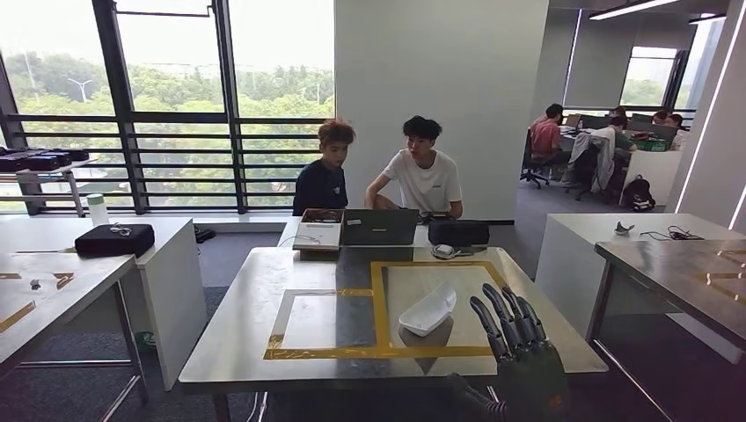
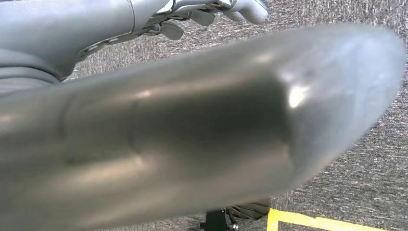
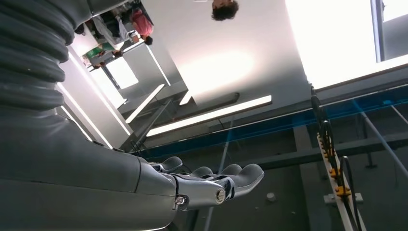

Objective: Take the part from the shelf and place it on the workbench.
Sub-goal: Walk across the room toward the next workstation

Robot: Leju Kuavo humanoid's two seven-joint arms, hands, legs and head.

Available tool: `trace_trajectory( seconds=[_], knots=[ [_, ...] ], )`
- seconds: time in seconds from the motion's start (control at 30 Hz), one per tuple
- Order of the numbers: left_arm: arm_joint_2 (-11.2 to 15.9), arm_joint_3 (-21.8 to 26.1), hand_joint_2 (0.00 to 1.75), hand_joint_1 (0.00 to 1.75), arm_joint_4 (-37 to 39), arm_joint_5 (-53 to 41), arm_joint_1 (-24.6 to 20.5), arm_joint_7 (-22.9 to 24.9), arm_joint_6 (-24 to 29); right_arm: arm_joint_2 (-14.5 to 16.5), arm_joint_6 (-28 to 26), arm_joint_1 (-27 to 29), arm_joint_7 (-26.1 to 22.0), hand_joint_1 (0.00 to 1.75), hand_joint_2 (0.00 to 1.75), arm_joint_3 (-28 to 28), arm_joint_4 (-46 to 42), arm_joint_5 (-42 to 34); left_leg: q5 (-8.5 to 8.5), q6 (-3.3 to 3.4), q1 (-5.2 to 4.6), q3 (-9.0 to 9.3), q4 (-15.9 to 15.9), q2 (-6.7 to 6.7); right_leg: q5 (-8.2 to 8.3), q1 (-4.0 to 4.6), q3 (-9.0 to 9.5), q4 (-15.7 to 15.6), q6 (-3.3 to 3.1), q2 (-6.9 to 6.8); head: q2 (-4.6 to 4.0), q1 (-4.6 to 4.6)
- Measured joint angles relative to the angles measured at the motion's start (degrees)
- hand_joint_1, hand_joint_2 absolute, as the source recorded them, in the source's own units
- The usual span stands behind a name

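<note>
Office space with tall windows forms the backdrop, trees visible beyond the glass. Close in front stands a steel workbench marked with yellow tape into rectangles. The white part, a shallow tray-like piece, lies on the bench inside the right-hand taped rectangle, near its front edge.

The right hand is raised at the near right corner of the bench, just beside the part and apart from it. Its dark fingers stand straight and spread, pointing up and away, with nothing in them. In the right wrist view the same hand shows flat and extended, fingers uncurled and empty.

The left hand appears in the left wrist view above grey carpet, behind a blurred silver part of the arm; its fingers look loosely bent with nothing held in what can be seen, though how far they are closed I cannot tell.

At the far end of the bench sit a laptop, an open white box and a black case. Two people sit behind them. A white table on the left carries a black pouch and a bottle. More people work at desks at the far right.
</note>
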Motion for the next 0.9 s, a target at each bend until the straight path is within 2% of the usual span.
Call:
trace_trajectory(
  seconds=[0.03, 0.07, 0.13, 0.17, 0.2, 0.23, 0.27, 0.33, 0.37, 0.4, 0.43, 0.5, 0.53, 0.57, 0.67, 0.7, 0.73, 0.77, 0.83, 0.87, 0.9],
  knots=[
    [0.0, 0.0, 0.0, 0.0, 0.0, -0.1, 0.0, 0.0, 0.0, 0.0, 0.2, 0.0, 0.1, 0.0, 1.75, 0.0, 0.0, 0.0, 0.23, -0.3, -0.05, -0.11, 0.0, 0.0, 0.63, 0.16, 1.63, -2.9, -0.34, 0.03, 0.0, 0.01],
    [0.1, 0.0, 0.0, 0.0, 0.0, -0.2, 0.0, 0.1, 0.0, 0.0, 0.4, 0.0, 0.2, 0.0, 1.75, 0.0, 0.0, 0.0, 0.49, -0.65, -0.07, -0.19, -0.1, 0.01, 0.82, 0.35, 2.22, -4.2, -0.66, 0.07, 0.0, 0.0],
    [0.2, 0.0, 0.0, 0.0, 0.0, -0.2, -0.1, 0.1, -0.1, 0.0, 0.5, 0.0, 0.3, 0.0, 1.75, 0.0, 0.1, 0.1, 1.08, -1.45, -0.07, -0.32, -0.4, 0.03, 1.39, 0.51, 1.87, -4.4, -1.39, 0.16, 0.0, -0.01],
    [0.2, 0.0, 0.0, 0.0, 0.0, -0.2, -0.1, 0.2, -0.1, 0.0, 0.6, 0.0, 0.3, 0.0, 1.75, 0.0, 0.1, 0.1, 1.0, -1.76, -0.03, -0.51, -0.3, 0.01, 1.82, 0.42, 1.73, -4.7, -1.8, 0.1, 0.0, -0.03],
    [0.2, 0.0, 0.0, 0.0, 0.0, -0.3, 0.0, 0.2, -0.1, 0.1, 0.6, 0.0, 0.3, 0.0, 1.75, 0.0, 0.1, 0.1, 0.23, -2.01, -0.03, -0.95, 0.5, -0.01, 2.28, 0.27, 1.55, -4.9, -2.25, 0.02, 0.0, -0.08],
    [0.3, 0.0, 0.0, 0.0, 0.0, -0.3, 0.0, 0.2, -0.1, 0.1, 0.6, 0.0, 0.3, 0.0, 1.75, 0.0, 0.1, 0.1, -1.3, -2.21, -0.03, -1.78, 2.4, -0.03, 2.74, 0.11, 1.29, -5.1, -2.63, -0.08, 0.0, -0.13],
    [0.3, 0.0, 0.0, 0.0, 0.0, -0.3, 0.0, 0.2, -0.1, 0.2, 0.7, 0.0, 0.3, 0.0, 1.75, 0.0, 0.1, 0.1, -3.54, -2.37, 0.03, -3.04, 5.6, -0.04, 3.12, 0.06, 0.91, -5.2, -2.9, -0.16, 0.0, -0.17],
    [0.3, 0.0, 0.0, 0.0, 0.0, -0.3, 0.0, 0.3, -0.1, 0.2, 0.7, 0.1, 0.3, 0.0, 1.75, 0.0, 0.1, 0.1, -7.72, -2.69, 0.04, -5.7, 13.2, -0.03, 3.77, 0.14, -0.16, -5.1, -3.12, -0.19, 0.0, -0.25],
    [0.4, 0.0, 0.0, 0.0, 0.0, -0.3, 0.0, 0.3, -0.1, 0.3, 0.7, 0.2, 0.3, 0.0, 1.75, 0.0, 0.2, 0.1, -8.62, -2.78, 0.04, -6.15, 15.3, -0.03, 4.08, 0.18, -0.69, -4.9, -3.11, -0.19, 0.0, -0.26],
    [0.4, 0.0, 0.0, 0.0, 0.0, -0.3, 0.1, 0.3, -0.1, 0.3, 0.7, 0.2, 0.3, 0.0, 1.75, 0.0, 0.3, 0.1, -8.45, -2.79, 0.04, -5.49, 15.3, -0.02, 4.35, 0.21, -1.15, -4.8, -3.03, -0.18, 0.0, -0.27],
    [0.4, 0.0, 0.0, 0.0, 0.0, -0.3, 0.1, 0.3, -0.1, 0.3, 0.7, 0.3, 0.3, 0.0, 1.75, 0.0, 0.3, 0.1, -7.34, -2.74, 0.05, -3.62, 12.9, -0.01, 4.59, 0.2, -1.51, -4.7, -2.91, -0.18, 0.0, -0.27],
    [0.4, 0.0, 0.0, 0.0, 0.0, -0.3, 0.0, 0.3, -0.1, 0.3, 0.7, 0.3, 0.3, 0.0, 1.75, 0.0, 0.4, 0.1, -4.92, -2.39, -0.03, 1.56, 4.7, -0.01, 4.94, 0.27, -2.09, -4.3, -2.51, -0.2, 0.0, -0.29],
    [0.4, 0.0, 0.0, 0.0, 0.0, -0.3, 0.0, 0.3, -0.1, 0.3, 0.7, 0.2, 0.3, 0.0, 1.75, 0.0, 0.4, 0.1, -4.21, -2.08, -0.08, 3.32, 1.7, -0.04, 5.1, 0.35, -2.31, -4.1, -2.26, -0.21, 0.0, -0.28],
    [0.4, 0.0, 0.0, 0.0, 0.0, -0.3, 0.0, 0.3, -0.1, 0.3, 0.7, 0.2, 0.3, 0.0, 1.75, 0.0, 0.4, 0.1, -3.93, -1.72, -0.17, 4.17, 0.1, -0.06, 5.3, 0.4, -2.49, -4.0, -1.97, -0.23, 0.0, -0.27],
    [0.4, 0.0, 0.0, 0.0, 0.0, -0.3, 0.1, 0.3, -0.1, 0.4, 0.7, 0.2, 0.3, 0.0, 1.75, 0.1, 0.4, 0.1, -3.16, -0.56, -0.23, 3.79, -0.2, -0.07, 5.93, 0.4, -2.83, -4.0, -0.98, -0.18, 0.0, -0.22],
    [0.4, 0.0, 0.0, 0.0, 0.0, -0.3, 0.1, 0.3, -0.1, 0.4, 0.7, 0.2, 0.3, 0.0, 1.75, 0.0, 0.4, 0.1, -2.77, -0.16, -0.13, 3.57, -0.4, -0.03, 5.35, 0.38, -3.18, -3.4, -0.63, -0.09, 0.0, -0.18],
    [0.4, 0.0, 0.0, 0.0, 0.0, -0.3, 0.0, 0.3, -0.1, 0.4, 0.7, 0.1, 0.3, 0.0, 1.75, 0.0, 0.4, 0.1, -2.33, 0.2, 0.0, 3.24, -0.5, 0.04, 3.93, 0.32, -3.95, -1.7, -0.28, 0.0, 0.0, -0.13],
    [0.4, 0.0, 0.0, 0.0, 0.0, -0.3, 0.0, 0.3, -0.1, 0.4, 0.7, 0.1, 0.3, 0.0, 1.75, 0.0, 0.4, 0.1, -1.92, 0.46, 0.09, 2.83, -0.6, 0.11, 1.81, 0.21, -5.15, 1.3, 0.05, 0.09, 0.0, -0.08],
    [0.4, 0.0, 0.0, 0.0, 0.0, -0.3, 0.1, 0.3, -0.1, 0.4, 0.7, 0.2, 0.3, 0.0, 1.75, 0.0, 0.5, 0.1, -1.23, 0.63, 0.09, 1.79, -0.5, 0.17, -2.68, 0.02, -8.07, 9.1, 0.5, 0.17, 0.0, 0.0],
    [0.4, 0.0, 0.0, 0.0, 0.0, -0.3, 0.1, 0.3, -0.1, 0.4, 0.7, 0.2, 0.3, 0.0, 1.75, 0.0, 0.6, 0.1, -0.92, 0.6, 0.09, 1.24, -0.4, 0.17, -3.8, -0.05, -8.8, 11.7, 0.59, 0.18, 0.0, 0.02],
    [0.4, 0.0, 0.0, 0.0, 0.0, -0.3, 0.1, 0.3, -0.1, 0.4, 0.7, 0.3, 0.3, 0.0, 1.75, 0.0, 0.7, 0.1, -0.64, 0.53, 0.09, 0.76, -0.3, 0.17, -3.88, -0.09, -8.46, 12.2, 0.59, 0.19, 0.0, 0.04]
  ],
)
